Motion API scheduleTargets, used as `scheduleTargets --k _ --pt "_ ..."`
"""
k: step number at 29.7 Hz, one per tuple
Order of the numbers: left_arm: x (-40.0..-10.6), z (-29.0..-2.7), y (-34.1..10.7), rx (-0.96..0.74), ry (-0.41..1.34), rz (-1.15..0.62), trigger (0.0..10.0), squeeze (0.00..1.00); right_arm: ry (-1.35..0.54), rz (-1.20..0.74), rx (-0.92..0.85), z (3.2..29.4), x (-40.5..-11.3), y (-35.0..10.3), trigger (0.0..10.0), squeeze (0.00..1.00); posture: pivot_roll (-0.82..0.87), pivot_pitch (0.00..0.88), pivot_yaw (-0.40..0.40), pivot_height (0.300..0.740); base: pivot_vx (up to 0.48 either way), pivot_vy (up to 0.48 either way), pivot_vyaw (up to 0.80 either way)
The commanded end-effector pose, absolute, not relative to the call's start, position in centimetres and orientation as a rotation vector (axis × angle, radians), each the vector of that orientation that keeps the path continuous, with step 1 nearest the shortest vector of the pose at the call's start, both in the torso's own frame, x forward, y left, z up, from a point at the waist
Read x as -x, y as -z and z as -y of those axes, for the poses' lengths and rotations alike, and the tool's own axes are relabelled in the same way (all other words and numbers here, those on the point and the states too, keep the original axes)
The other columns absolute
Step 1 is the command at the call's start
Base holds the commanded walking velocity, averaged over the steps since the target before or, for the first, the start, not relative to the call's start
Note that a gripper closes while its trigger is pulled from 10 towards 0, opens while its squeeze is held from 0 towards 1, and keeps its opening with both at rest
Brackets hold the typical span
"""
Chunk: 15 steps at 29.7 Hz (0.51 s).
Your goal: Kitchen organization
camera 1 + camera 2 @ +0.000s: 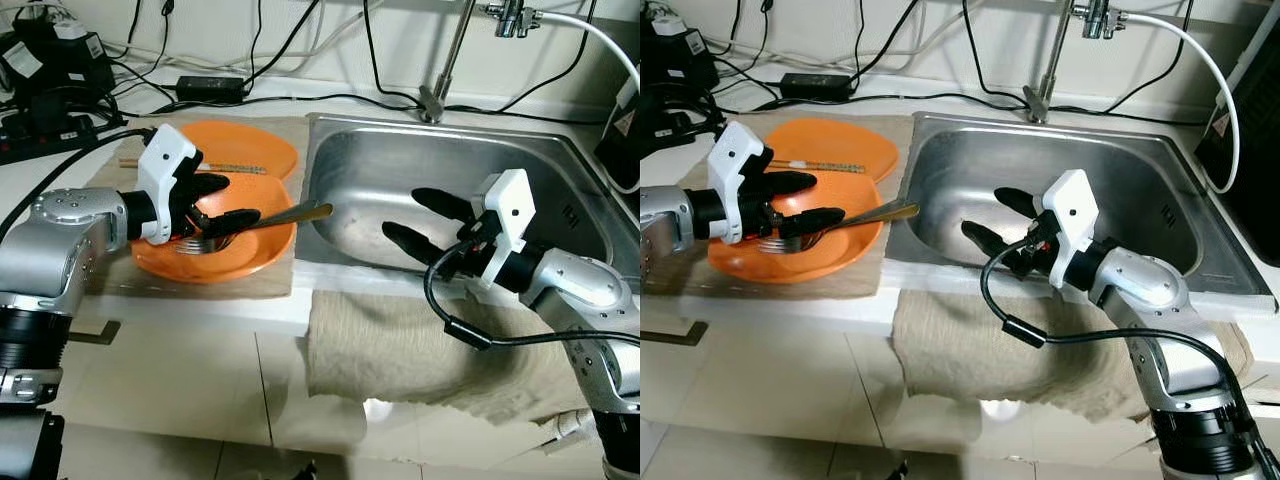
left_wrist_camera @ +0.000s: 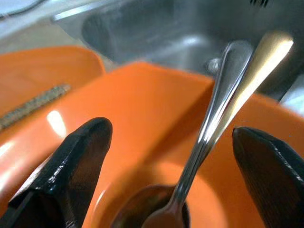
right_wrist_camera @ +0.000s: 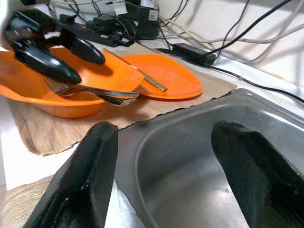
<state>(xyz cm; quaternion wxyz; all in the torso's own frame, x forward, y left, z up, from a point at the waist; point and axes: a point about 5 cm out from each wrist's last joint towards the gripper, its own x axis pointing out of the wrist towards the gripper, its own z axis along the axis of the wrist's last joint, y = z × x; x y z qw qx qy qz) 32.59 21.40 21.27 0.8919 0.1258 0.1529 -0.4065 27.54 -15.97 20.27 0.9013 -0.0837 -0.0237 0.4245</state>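
Note:
An orange bowl [image 1: 255, 252] sits on a brown mat [image 1: 255, 285] left of the sink. A fork [image 1: 203, 244] and a spoon [image 2: 209, 128] lie in it, their handles [image 1: 292, 215] reaching over the rim toward the sink. My left gripper [image 1: 238, 198] hovers open just over the bowl, one finger on each side of the two handles, and grips nothing. Behind the bowl lies an orange plate [image 1: 245, 143] with chopsticks [image 1: 232, 168] on it. My right gripper [image 1: 402, 213] is open and empty above the steel sink [image 1: 400, 160], near its front wall.
A beige towel [image 1: 400, 350] hangs over the counter edge in front of the sink. A faucet [image 1: 442, 75] stands behind the basin. A power strip [image 1: 40, 135], a charger and several black cables lie along the back wall.

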Motion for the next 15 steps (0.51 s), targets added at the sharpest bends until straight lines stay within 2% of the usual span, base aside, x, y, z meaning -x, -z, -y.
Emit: scheduleTargets --k 1,6,15 --pt "-32.9 -21.5 -21.5 -0.313 0.842 -0.327 10.0 0.00 -0.912 0.048 0.176 15.8 -27.5 -20.5 10.0 0.00 -0.02 0.000 -0.026 0.740 0.000 0.000 0.00" --pt "-33.7 -21.8 -20.3 -0.398 0.786 -0.377 10.0 0.00 -0.925 0.046 0.181 15.7 -27.4 -20.5 10.0 0.00 -0.03 0.000 -0.025 0.740 0.000 0.000 0.00" --pt "-34.1 -21.8 -19.7 -0.410 0.790 -0.393 10.0 0.00 -0.928 0.042 0.187 15.6 -27.3 -20.4 10.0 0.00 -0.03 0.000 -0.020 0.740 0.000 0.000 0.00"
